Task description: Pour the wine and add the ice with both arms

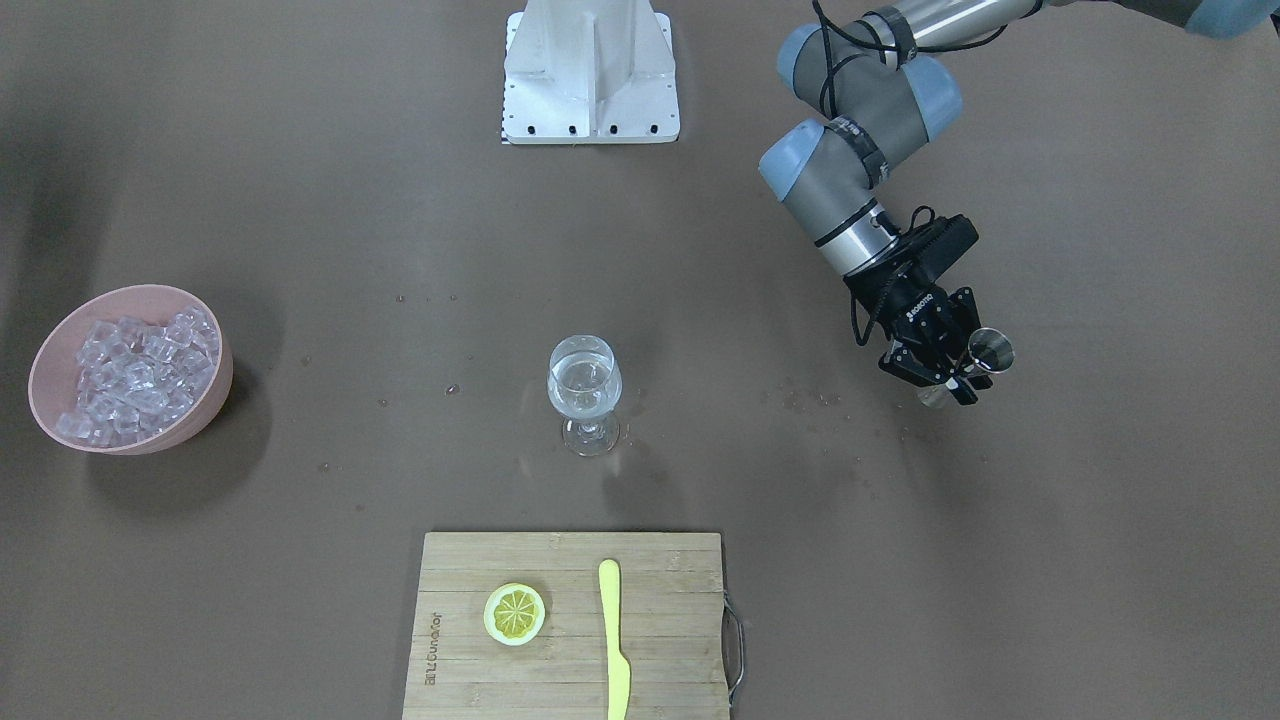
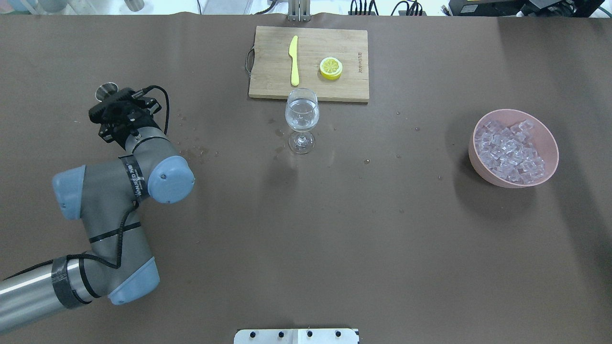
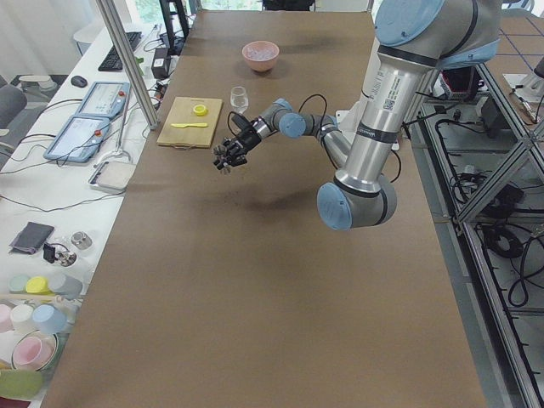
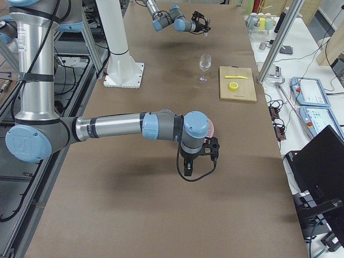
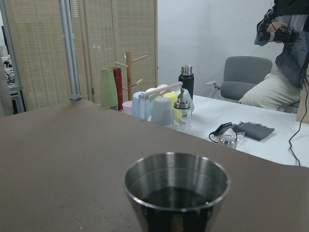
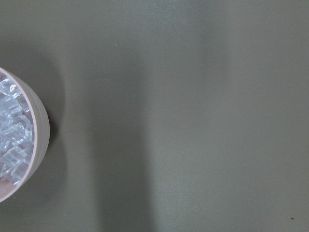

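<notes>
A stemmed wine glass (image 1: 585, 385) stands mid-table with a small amount of clear wine in it; it also shows in the overhead view (image 2: 301, 114). My left gripper (image 1: 955, 375) is shut on a steel jigger (image 1: 992, 350) well off to the glass's side, held above the table. The left wrist view shows the jigger's open top (image 5: 176, 186). Ice cubes (image 1: 140, 365) fill a pink bowl (image 1: 218, 395) at the opposite end. My right gripper (image 4: 189, 171) shows only in the exterior right view, hanging near the bowl; it is open. The right wrist view shows the bowl's rim (image 6: 42, 133) and ice (image 6: 9, 130).
A bamboo cutting board (image 1: 560, 665) lies beyond the glass with a yellow lemon slice (image 1: 515, 612) and a yellow knife (image 1: 613, 640) on it. The white metal stand (image 1: 590, 70) is at the robot's side. Small droplets dot the brown table near the glass.
</notes>
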Controlling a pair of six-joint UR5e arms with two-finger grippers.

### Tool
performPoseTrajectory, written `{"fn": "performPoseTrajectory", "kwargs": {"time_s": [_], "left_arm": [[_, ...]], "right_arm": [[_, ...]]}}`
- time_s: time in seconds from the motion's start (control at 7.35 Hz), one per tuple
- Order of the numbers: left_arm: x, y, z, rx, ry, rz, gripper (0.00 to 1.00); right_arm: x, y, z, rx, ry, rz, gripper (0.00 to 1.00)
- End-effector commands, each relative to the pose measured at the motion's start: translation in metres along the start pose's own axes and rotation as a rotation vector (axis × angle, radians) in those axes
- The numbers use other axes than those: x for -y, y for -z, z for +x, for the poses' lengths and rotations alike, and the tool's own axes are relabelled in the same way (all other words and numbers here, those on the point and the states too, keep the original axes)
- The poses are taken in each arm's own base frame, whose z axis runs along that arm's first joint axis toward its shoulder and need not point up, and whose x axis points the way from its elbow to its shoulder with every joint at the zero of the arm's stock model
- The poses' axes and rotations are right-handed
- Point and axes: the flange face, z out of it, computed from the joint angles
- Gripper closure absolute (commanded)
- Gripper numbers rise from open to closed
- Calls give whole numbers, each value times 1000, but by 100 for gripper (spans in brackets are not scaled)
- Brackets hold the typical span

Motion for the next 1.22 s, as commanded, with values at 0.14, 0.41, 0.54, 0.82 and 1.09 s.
{"fn": "performPoseTrajectory", "kwargs": {"time_s": [0.14, 0.41, 0.54, 0.82, 1.09], "left_arm": [[72, 20, 31, -272, -35, 4, 100], [96, 63, 54, -387, -156, -42, 100], [105, 82, 73, -480, -199, -37, 100], [115, 112, 94, -603, -303, -73, 100], [111, 137, 100, -844, -365, -168, 100]], "right_arm": [[2, 0, -2, 19, -2, -1, 0], [5, 2, -4, 17, 1, 3, 0], [6, 3, -5, 17, 5, 6, 0], [6, 4, -6, 17, 7, 9, 0], [10, 7, -9, 15, 14, 15, 0]]}}
